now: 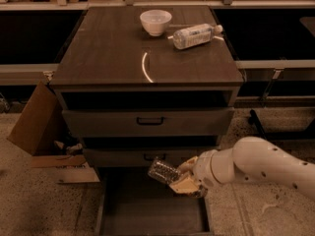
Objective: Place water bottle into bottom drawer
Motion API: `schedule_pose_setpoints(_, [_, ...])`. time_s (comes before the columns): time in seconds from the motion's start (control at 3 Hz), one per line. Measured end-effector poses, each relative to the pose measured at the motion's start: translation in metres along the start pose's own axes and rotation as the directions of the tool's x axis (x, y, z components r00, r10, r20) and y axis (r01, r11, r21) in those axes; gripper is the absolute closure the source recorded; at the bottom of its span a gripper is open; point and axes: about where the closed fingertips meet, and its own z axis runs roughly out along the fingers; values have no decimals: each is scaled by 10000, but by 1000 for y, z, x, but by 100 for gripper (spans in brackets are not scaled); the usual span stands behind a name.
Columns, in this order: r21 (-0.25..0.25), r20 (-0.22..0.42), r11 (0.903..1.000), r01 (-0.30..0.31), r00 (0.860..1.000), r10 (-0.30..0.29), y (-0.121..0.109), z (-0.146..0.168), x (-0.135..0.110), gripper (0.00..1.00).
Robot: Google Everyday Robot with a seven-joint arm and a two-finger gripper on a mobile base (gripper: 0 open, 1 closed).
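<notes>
The water bottle, clear and ribbed, lies tilted in my gripper, its body sticking out to the left. My gripper is shut on it and holds it just in front of the middle drawer's front, above the back of the bottom drawer. The bottom drawer is pulled out, a dark tray with a flat bare floor. My white arm reaches in from the right.
On the cabinet top stand a white bowl and a paler bottle with a wide white label, lying on its side. A cardboard box leans at the cabinet's left. The two upper drawers are shut.
</notes>
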Motion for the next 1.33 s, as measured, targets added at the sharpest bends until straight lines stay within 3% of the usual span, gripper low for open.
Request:
schedule_pose_setpoints(0.33, [-266,150,9889,-1464,9890,1468,13,48,59,100])
schedule_pose_setpoints(1.0, [-101,54,9899,-1414,9899,1414,13,58,63,100])
schedule_pose_setpoints(1.33, [34,207,9916,-1290,9914,1289,-5,81,74,100])
